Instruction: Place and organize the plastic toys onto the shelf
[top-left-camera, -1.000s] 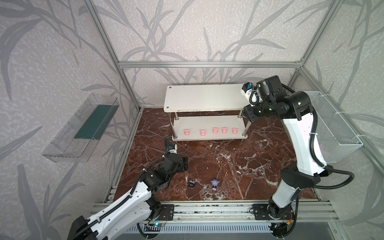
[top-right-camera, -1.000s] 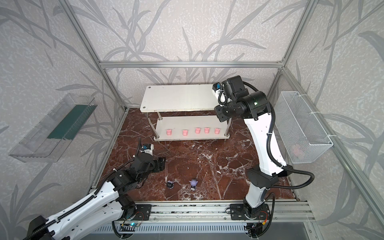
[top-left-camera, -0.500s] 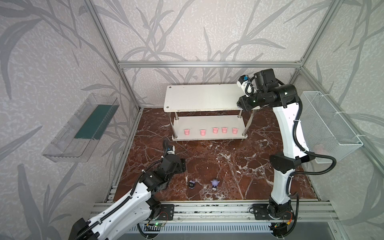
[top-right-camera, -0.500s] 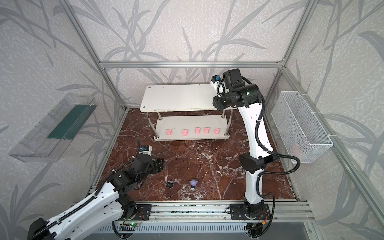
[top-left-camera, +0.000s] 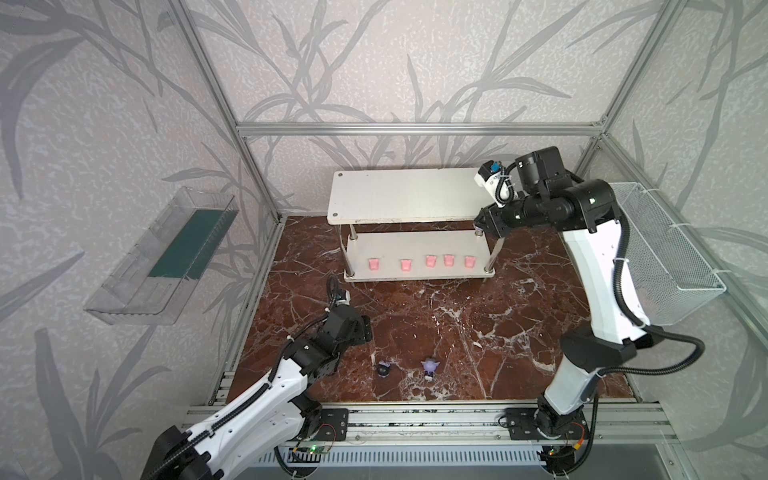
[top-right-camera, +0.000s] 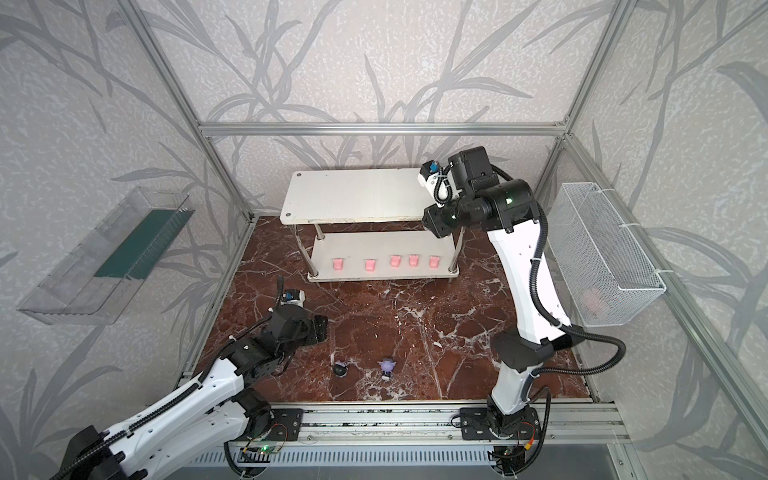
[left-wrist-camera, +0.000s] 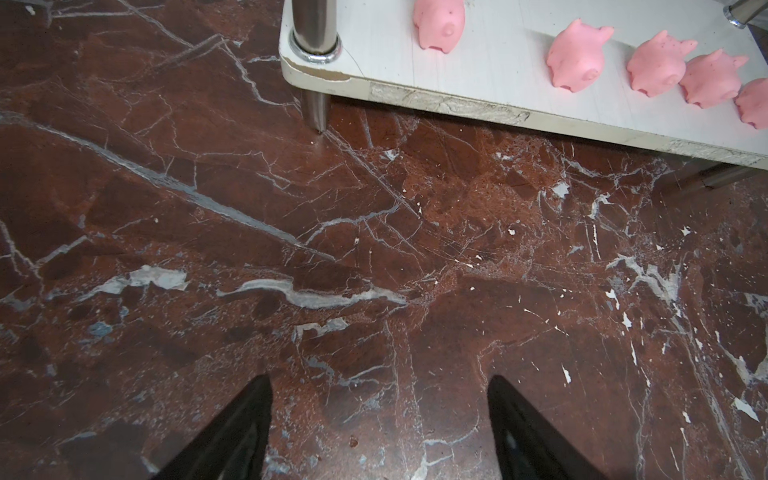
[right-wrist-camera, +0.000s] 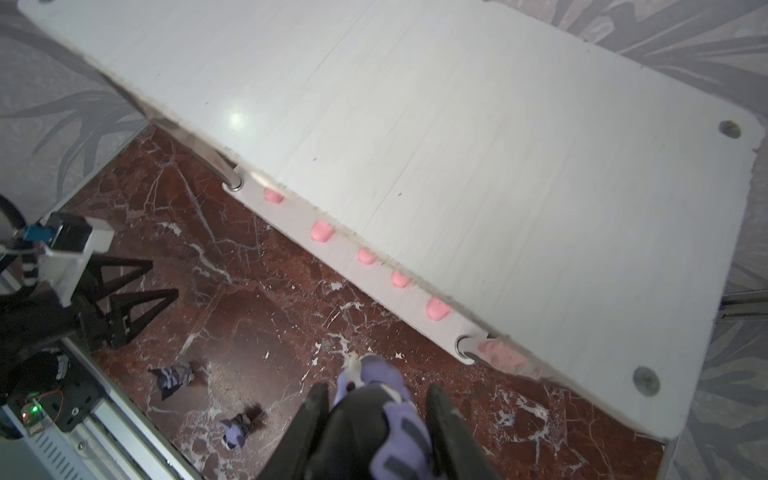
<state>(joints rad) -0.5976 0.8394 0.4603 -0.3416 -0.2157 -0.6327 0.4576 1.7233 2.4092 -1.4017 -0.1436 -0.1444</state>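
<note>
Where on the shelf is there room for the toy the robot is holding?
The top board is all bare, edge to edge. The lower board is crowded along its front by five pink piglets in a row; free there is only the strip behind them and the gap between the two leftmost piglets.

Five pink plastic piglets (top-left-camera: 430, 260) line the lower board of the white two-tier shelf (top-left-camera: 407, 193). Two lilac-and-black figurines (top-left-camera: 384, 368) (top-left-camera: 430, 368) sit on the desk (top-left-camera: 519, 332); a third figurine (right-wrist-camera: 382, 415) is pinched between fingers (right-wrist-camera: 446, 419).

Between the fingers (right-wrist-camera: 316, 415) of the right gripper (right-wrist-camera: 376, 390), the black-and-lilac figurine (right-wrist-camera: 390, 424) runs off the picture's edge (face unreadable). Beyond the fingertips, the shelf (right-wrist-camera: 457, 145) top board hides part of each piglet (right-wrist-camera: 322, 230).
</note>
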